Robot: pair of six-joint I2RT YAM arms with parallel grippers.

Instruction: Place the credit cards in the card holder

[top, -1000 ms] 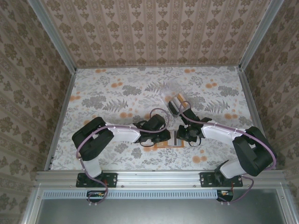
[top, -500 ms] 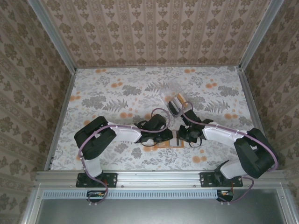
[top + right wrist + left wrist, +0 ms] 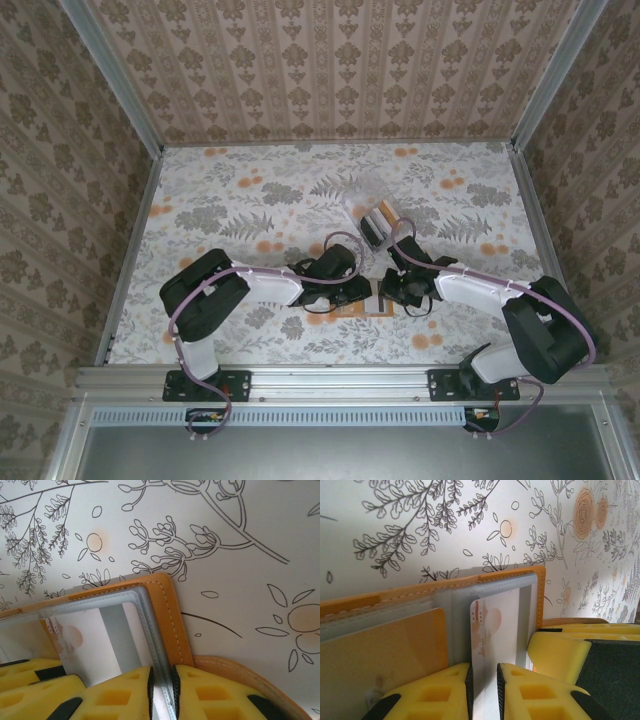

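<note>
Orange holder lies opened flat on the flowered surface, directly under and ahead of both grippers, which meet tip to tip over it. A white card with faint peach marks sits partway in the holder's clear-framed pocket. Its far end is under the frame and its near end runs back beneath the left gripper. That gripper's yellow fingers stand almost together, with the card showing in the narrow slit between them. Whether they pinch the card or merely rest on it I cannot tell. Left of its fingertips is a tan-orange card in the holder's other pocket.

Just to its right, the right gripper is at the holder's stitched end. Its jaws are nearly closed and clamped on the clear rim, which runs straight into the gap between the fingers. In the right wrist view the card lies left of those fingers, inside the frame.

Beyond both grippers, on the side away from the arm bases, a clear box stands near them on the surface. It holds more cards, one tan and one dark as far as the top view shows.
</note>
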